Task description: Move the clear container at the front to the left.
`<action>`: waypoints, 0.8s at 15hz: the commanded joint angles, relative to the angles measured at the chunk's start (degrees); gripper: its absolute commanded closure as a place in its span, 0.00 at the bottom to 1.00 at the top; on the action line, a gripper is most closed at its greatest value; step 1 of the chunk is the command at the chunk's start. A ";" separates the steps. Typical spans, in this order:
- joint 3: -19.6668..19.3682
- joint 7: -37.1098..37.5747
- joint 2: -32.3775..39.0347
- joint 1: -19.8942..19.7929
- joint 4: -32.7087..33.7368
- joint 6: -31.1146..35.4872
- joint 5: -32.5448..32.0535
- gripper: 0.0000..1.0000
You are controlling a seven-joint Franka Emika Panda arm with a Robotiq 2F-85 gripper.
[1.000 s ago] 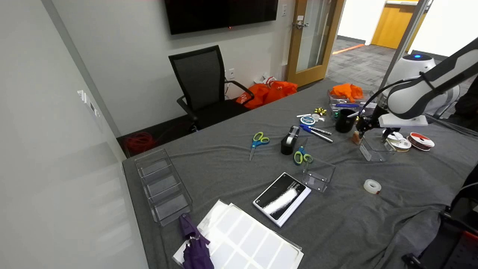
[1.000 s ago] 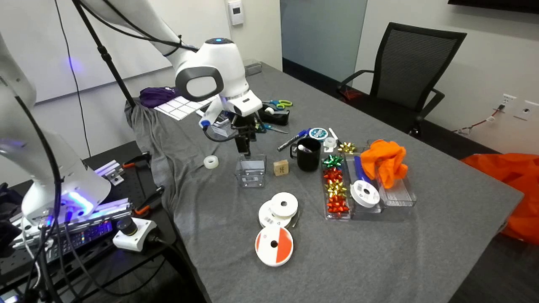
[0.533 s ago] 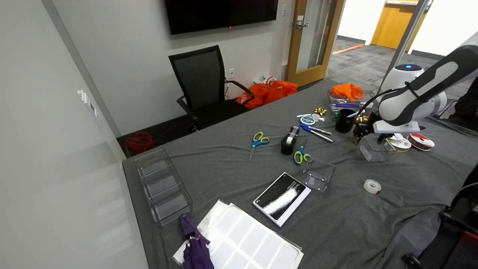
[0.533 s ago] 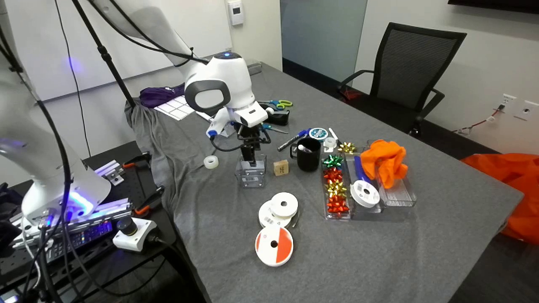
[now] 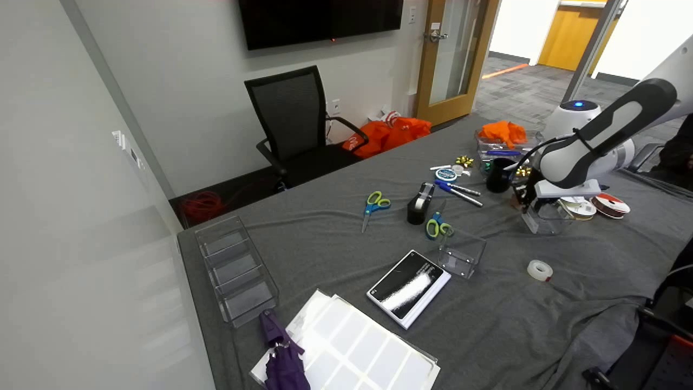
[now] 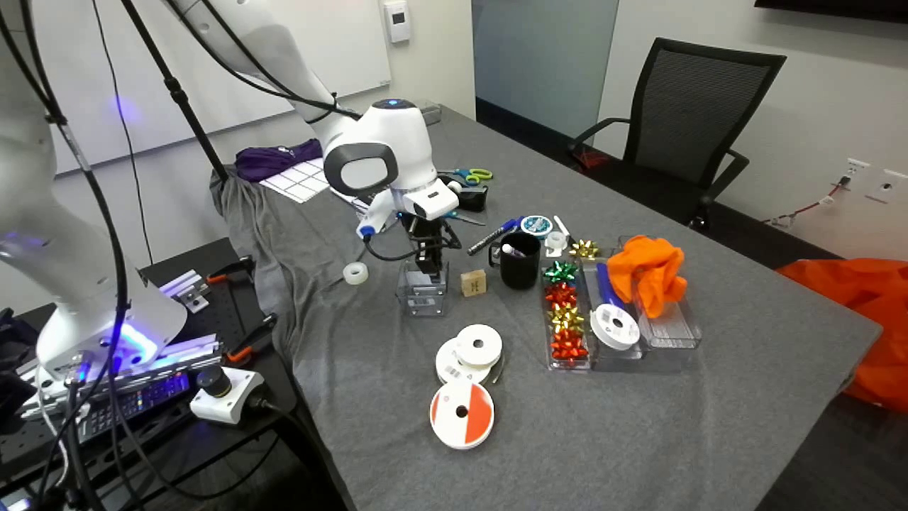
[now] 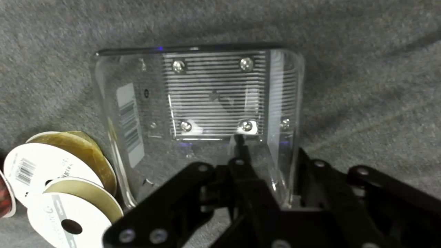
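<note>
In an exterior view, the clear container (image 5: 548, 223) stands on the desk (image 5: 325, 244) near a tape roll (image 5: 540, 270); in an exterior view, just beside a wooden block (image 6: 473, 282). In the wrist view, the unclenched tool (image 7: 270, 150) straddles one container wall.

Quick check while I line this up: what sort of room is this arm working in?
Probably an office meeting room. An exterior view shows a dark wall-mounted screen, a black mesh-backed chair and a wood-framed glass door.
</note>
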 commanded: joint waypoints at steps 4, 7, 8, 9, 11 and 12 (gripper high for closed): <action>2.77 -2.76 -3.37 -1.17 -0.40 -3.32 4.86 1.00; 1.97 -0.12 -8.82 2.15 -2.02 -7.56 4.59 0.99; 2.17 0.28 -10.84 2.83 -2.32 -9.68 4.05 0.99; 2.50 0.75 -12.79 3.54 -2.54 -11.46 3.59 0.99; 4.12 0.25 -16.88 4.60 -3.32 -14.24 2.93 0.99; 5.34 -1.39 -18.72 4.75 -3.76 -14.78 2.63 0.99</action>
